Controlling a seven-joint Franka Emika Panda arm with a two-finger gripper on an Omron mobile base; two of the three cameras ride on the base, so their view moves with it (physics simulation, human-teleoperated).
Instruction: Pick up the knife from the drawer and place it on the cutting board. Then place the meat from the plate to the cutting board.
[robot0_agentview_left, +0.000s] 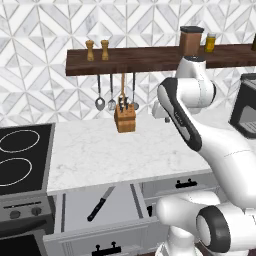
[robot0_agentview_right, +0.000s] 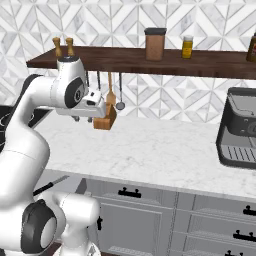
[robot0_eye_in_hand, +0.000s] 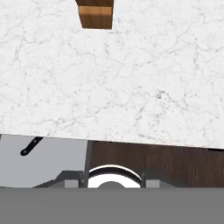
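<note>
White marble counter (robot0_agentview_left: 125, 150) carries a wooden knife block (robot0_agentview_left: 125, 119) and coffee machine (robot0_agentview_right: 239, 131).

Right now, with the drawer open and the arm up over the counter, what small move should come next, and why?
Probably swing the hand down and left toward the knife. It lies untouched in the open drawer, black handle nearest the front, while the arm is raised above the counter, well short of it.
</note>
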